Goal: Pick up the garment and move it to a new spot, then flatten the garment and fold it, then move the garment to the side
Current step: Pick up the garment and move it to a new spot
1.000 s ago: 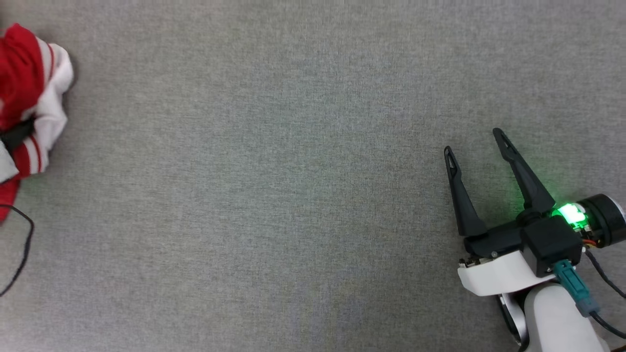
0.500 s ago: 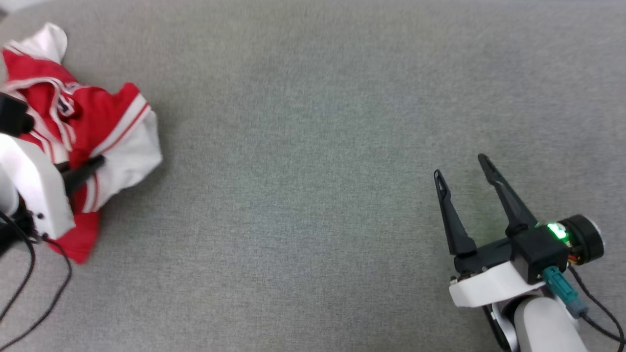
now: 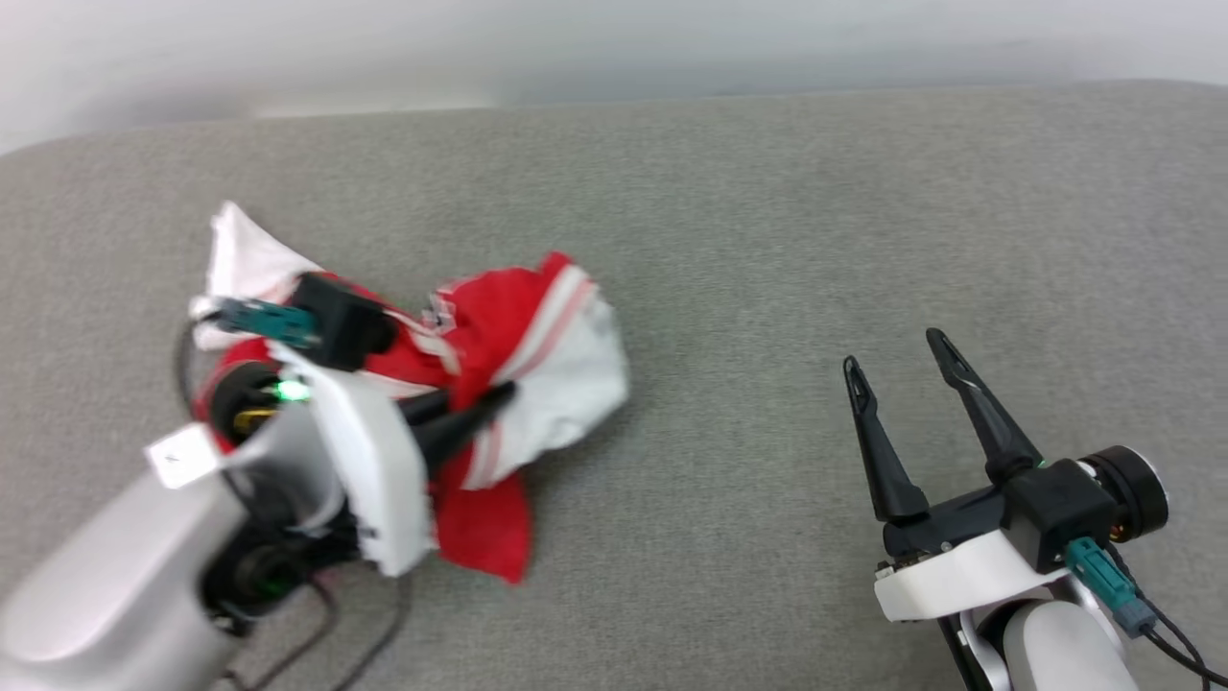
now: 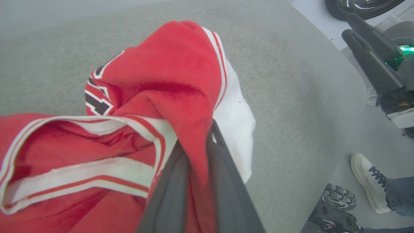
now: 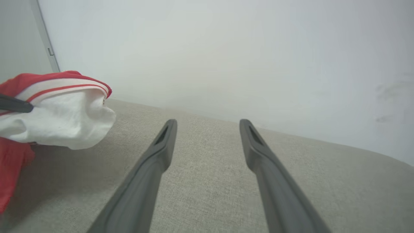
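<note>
The garment [image 3: 523, 369], a red jersey with white sleeves and striped trim, hangs bunched at the left of the head view over the grey table [image 3: 767, 240]. My left gripper [image 3: 489, 398] is shut on a fold of it. In the left wrist view the red cloth [image 4: 168, 84] is pinched between the two dark fingers [image 4: 223, 181], with black lettering [image 4: 97, 103] partly showing. My right gripper [image 3: 892, 350] stands open at the lower right, apart from the cloth. The right wrist view has a white sleeve [image 5: 61, 119] at its left, beyond the open fingers [image 5: 161, 152].
The grey fabric table ends at a curved far edge [image 3: 672, 96] with a pale wall behind. Black cables [image 3: 365, 633] trail under my left arm. A person's white shoe [image 4: 367, 181] stands on the floor past the table edge in the left wrist view.
My left gripper has carried the jersey rightward, toward the table's middle. The head view has tilted up, bringing in the far table edge. My right gripper stays open at the lower right.
</note>
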`<state>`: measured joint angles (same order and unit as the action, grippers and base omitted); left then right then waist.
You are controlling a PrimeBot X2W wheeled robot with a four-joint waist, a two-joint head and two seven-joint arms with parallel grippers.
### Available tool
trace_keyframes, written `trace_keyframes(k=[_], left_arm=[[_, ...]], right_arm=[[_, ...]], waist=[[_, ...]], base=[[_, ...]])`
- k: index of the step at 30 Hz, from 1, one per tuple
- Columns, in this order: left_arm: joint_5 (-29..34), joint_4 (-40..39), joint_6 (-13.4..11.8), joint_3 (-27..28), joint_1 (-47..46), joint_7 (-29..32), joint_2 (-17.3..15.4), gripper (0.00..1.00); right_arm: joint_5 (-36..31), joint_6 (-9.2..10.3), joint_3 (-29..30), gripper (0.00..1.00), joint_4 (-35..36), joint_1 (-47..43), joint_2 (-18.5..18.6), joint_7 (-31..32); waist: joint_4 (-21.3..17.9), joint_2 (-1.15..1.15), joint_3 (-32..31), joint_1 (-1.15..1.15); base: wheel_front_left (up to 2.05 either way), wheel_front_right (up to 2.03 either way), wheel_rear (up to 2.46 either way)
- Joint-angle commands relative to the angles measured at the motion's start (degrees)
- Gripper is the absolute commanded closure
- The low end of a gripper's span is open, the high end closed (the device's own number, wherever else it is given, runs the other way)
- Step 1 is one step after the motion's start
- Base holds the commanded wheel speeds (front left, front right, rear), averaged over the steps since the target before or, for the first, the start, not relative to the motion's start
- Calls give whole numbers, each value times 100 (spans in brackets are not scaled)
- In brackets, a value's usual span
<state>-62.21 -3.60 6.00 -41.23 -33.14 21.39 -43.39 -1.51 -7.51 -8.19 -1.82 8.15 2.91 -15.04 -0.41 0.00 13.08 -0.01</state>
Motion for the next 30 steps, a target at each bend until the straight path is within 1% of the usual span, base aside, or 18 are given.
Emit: trace_keyframes(k=[1, 3, 4, 9, 13, 17, 19, 22, 23, 24, 27, 30], left_arm=[[115, -13, -78, -111, -118, -106, 339, 100], [251, 74, -156, -253, -243, -174, 733, 100], [251, 74, -156, -253, -243, -174, 733, 100], [560, 616, -304, -517, -668, -446, 1737, 100], [732, 1366, -315, -716, -1000, -590, 2443, 100], [1059, 2145, -271, -939, -1357, -814, 2942, 100], [1123, 2481, -240, -978, -1466, -984, 3215, 100], [1227, 2953, -163, -1052, -1629, -1236, 3505, 100], [1288, 3121, -151, -1096, -1673, -1320, 3579, 79], [1359, 3262, -125, -1168, -1705, -1388, 3641, 0], [1426, 3607, -37, -1334, -1743, -1529, 3802, 0], [1435, 3856, 42, -1416, -1766, -1726, 3827, 0]], right_arm=[[52, 3, 30, 0, 37, -45, -5, -18], [66, 3, 62, 0, 63, -53, -6, -17], [66, 3, 62, 0, 63, -53, -6, -17], [103, 3, 164, 0, 184, 47, -7, -17], [351, 3, 299, 0, 251, 102, -8, -17], [435, 3, 372, 0, 291, 145, -8, -16], [469, 3, 433, 0, 315, 154, -8, -17], [495, 3, 464, 0, 318, 170, -11, -17], [496, 3, 467, 0, 310, 172, -10, -17], [503, 3, 469, 0, 300, 172, -10, -17], [505, 3, 468, 0, 279, 148, -9, -18], [471, 3, 493, 0, 265, 105, -9, -17]], waist=[[-181, 0, -82, 1], [-292, 0, -69, 1], [-292, 0, -69, 1], [-619, 0, 46, 1], [-904, 0, 174, 1], [-1207, 0, 285, 1], [-1317, 0, 313, 1], [-1422, 0, 329, 1], [-1439, 0, 326, 1], [-1451, 0, 316, 1], [-1438, 0, 256, 1], [-1324, 0, 156, 1]], base=[[0, 0, 0], [0, 0, 0], [0, 0, 0], [0, 0, 0], [0, 0, 0], [0, 0, 0], [0, 0, 0], [0, 0, 0], [0, 0, 0], [0, 0, 0], [0, 0, 0], [0, 0, 0]])
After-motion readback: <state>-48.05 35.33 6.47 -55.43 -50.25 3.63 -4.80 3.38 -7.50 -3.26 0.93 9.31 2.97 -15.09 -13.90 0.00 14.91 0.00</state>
